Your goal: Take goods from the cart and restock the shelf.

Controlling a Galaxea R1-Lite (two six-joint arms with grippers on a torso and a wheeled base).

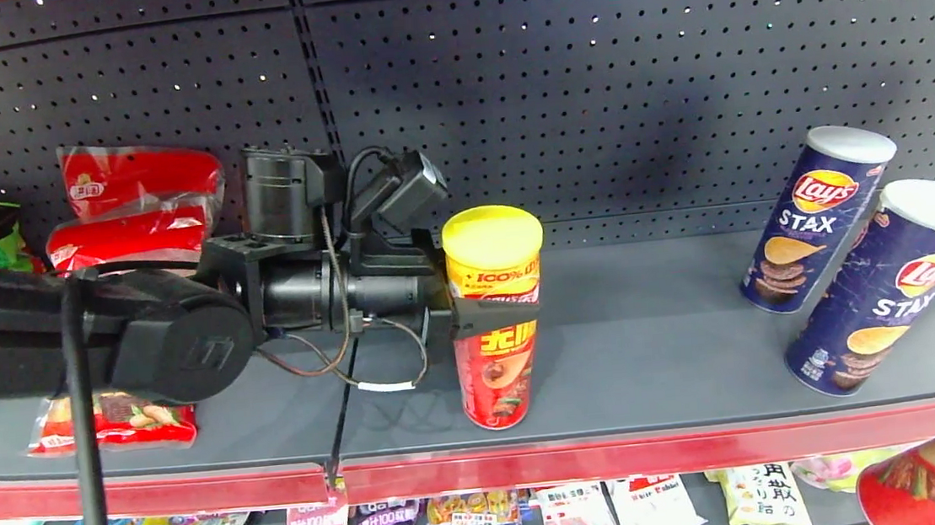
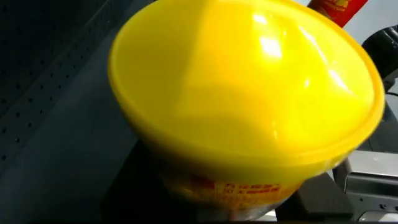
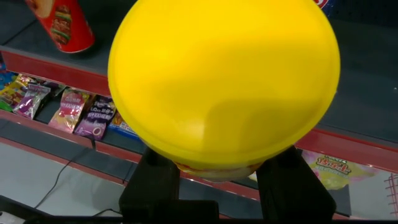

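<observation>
Left gripper [image 1: 493, 311]: fingers pinch the red can [image 1: 495, 378] at mid-height, reaching in from the can's left. The can is upright, long axis vertical, its base apparently on the shelf [image 1: 660, 339] near the front lip. Right gripper [image 3: 221, 186]: fingers clamp a second red can [image 3: 224, 81], held low in front of the shelf.

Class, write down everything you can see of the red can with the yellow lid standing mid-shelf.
The red can is a tall cylinder, cardboard-looking, printed with yellow characters and a chip picture, and closed by a glossy yellow plastic lid. It stands upright near the front edge of the grey shelf, its base on or just above the deck. The left gripper clasps it below the lid; nothing else touches it.
</observation>
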